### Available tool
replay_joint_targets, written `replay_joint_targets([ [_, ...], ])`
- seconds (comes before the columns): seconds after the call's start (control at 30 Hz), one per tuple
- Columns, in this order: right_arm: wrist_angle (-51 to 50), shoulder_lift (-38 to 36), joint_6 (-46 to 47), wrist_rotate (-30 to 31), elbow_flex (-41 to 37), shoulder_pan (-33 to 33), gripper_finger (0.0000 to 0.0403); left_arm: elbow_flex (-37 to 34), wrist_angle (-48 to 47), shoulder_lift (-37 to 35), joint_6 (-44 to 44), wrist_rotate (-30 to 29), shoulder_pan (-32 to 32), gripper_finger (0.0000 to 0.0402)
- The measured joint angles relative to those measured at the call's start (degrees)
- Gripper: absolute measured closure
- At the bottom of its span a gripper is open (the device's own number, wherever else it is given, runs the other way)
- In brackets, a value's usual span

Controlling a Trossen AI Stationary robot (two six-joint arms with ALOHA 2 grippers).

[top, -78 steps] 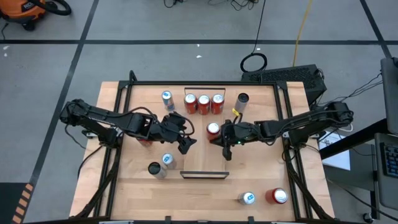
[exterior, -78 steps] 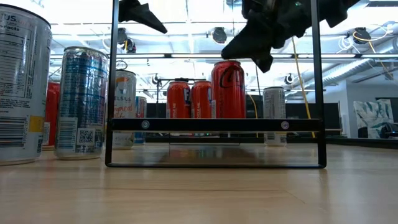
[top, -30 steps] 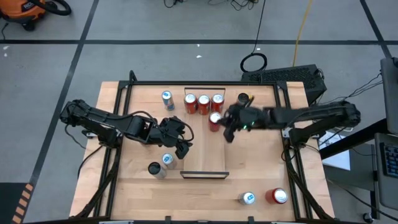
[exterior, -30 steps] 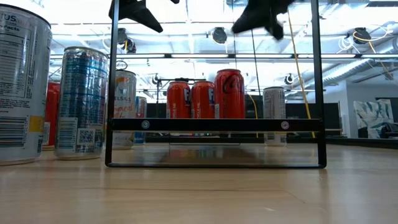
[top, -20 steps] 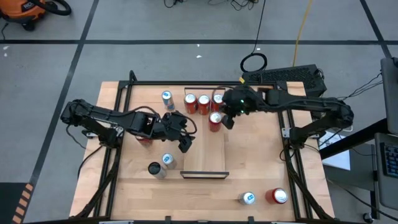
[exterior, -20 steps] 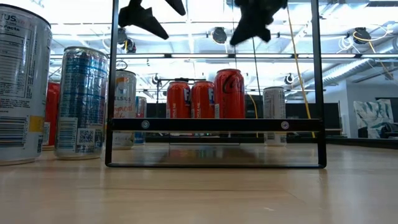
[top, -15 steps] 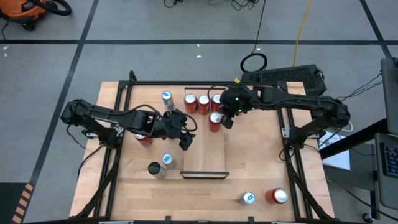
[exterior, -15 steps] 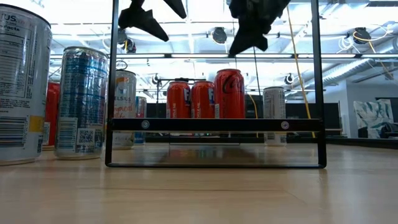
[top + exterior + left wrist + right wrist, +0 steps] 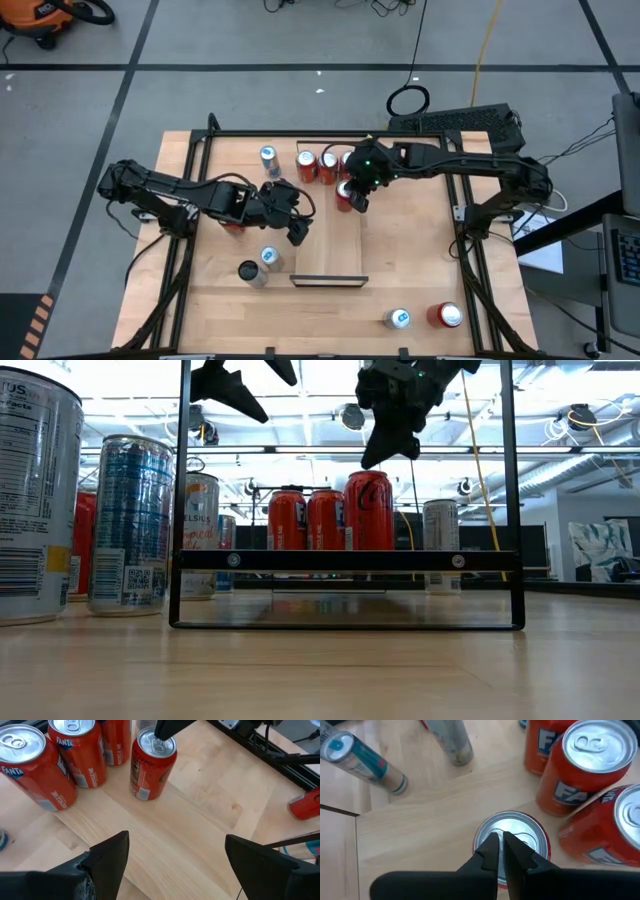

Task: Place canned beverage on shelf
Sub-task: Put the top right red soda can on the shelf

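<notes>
Right claw (image 9: pixel 499 851) closed, empty, tips hovering right over lid of upright red can (image 9: pixel 512 851). Can stood on shelf (image 9: pixel 328 245), far end, beside three red cans (image 9: pixel 326 165). Left claw (image 9: pixel 300 215) open, idle, left of shelf, farther off.

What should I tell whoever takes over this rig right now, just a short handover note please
Right gripper: fingers shut, holding nothing, tips right above the lid of the red cola can.
Left gripper: fingers open, empty, waiting above the shelf, near its left edge.
That can stands upright on the shelf, just in front of the three Fanta cans lined up at its far end.
Done: four cans on the shelf.
Left: loose cans remain on the table on both sides, including a blue-topped one. Whether the cola can needs nudging into line is unclear.
</notes>
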Motion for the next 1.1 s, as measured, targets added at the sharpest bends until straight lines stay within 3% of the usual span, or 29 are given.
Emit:
replay_joint_targets([
  [1.1,-4.4,0.3,-0.6,3.2,0.0,-0.1,0.0403,0.0,0.0,0.0,0.5,0.0,0.0,0.0073],
])
